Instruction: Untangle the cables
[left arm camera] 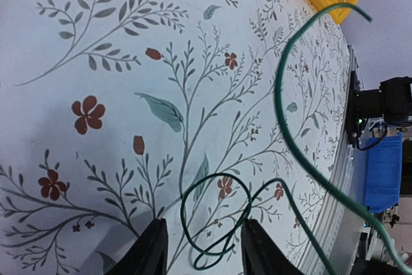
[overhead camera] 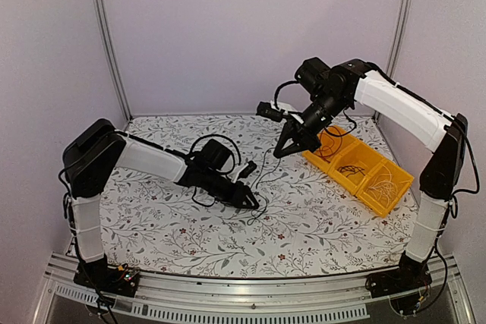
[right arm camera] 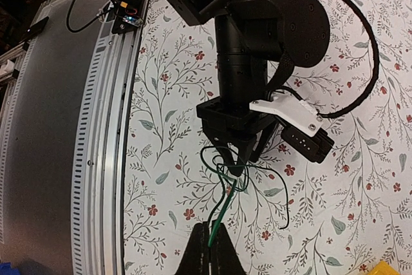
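A thin dark green cable (right arm camera: 219,213) runs from my right gripper (right arm camera: 211,231), which is shut on it, down to a small tangle of green and black loops (right arm camera: 257,172) on the floral table. My left gripper (left arm camera: 203,222) is open low over the table, with a green loop (left arm camera: 215,223) lying between its fingers. In the top view the right gripper (overhead camera: 279,152) is raised near the yellow bin and the cable (overhead camera: 266,176) hangs down to the left gripper (overhead camera: 257,202). Whitish coils (overhead camera: 383,184) and dark coils (overhead camera: 330,142) lie in the bin.
A yellow bin with three compartments (overhead camera: 351,158) stands at the right of the table. The metal rail (overhead camera: 228,294) runs along the near edge. A blue box (left arm camera: 381,172) sits beyond the table edge. White walls enclose the back and sides.
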